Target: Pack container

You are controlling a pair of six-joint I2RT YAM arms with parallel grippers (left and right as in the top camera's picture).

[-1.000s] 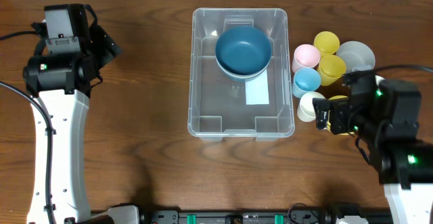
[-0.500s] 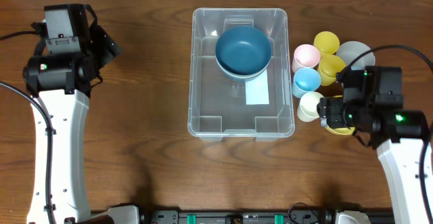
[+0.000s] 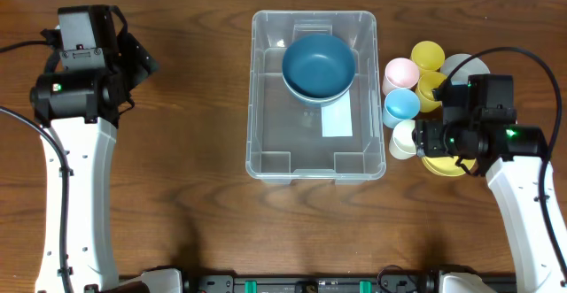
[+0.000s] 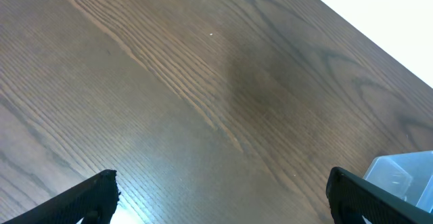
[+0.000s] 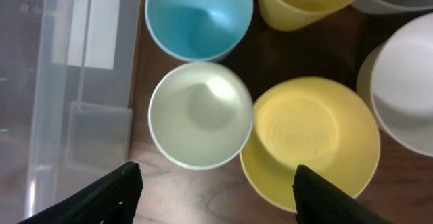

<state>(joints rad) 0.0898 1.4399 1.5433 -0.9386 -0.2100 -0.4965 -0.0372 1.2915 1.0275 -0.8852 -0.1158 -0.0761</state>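
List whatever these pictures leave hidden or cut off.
- Overhead: the right arm covers most of the yellow dish.
- Overhead: the blue bowl hides all but a pale rim of whatever lies under it.
- Left wrist: the frame edge cuts the container down to one corner.
- Right wrist: the white bowl runs off the right edge.

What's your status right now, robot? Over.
Left fingers open over table. Right fingers open, above cream cup. Bin holds blue bowl. Yellow bowl and light-blue cup crowd that cup.
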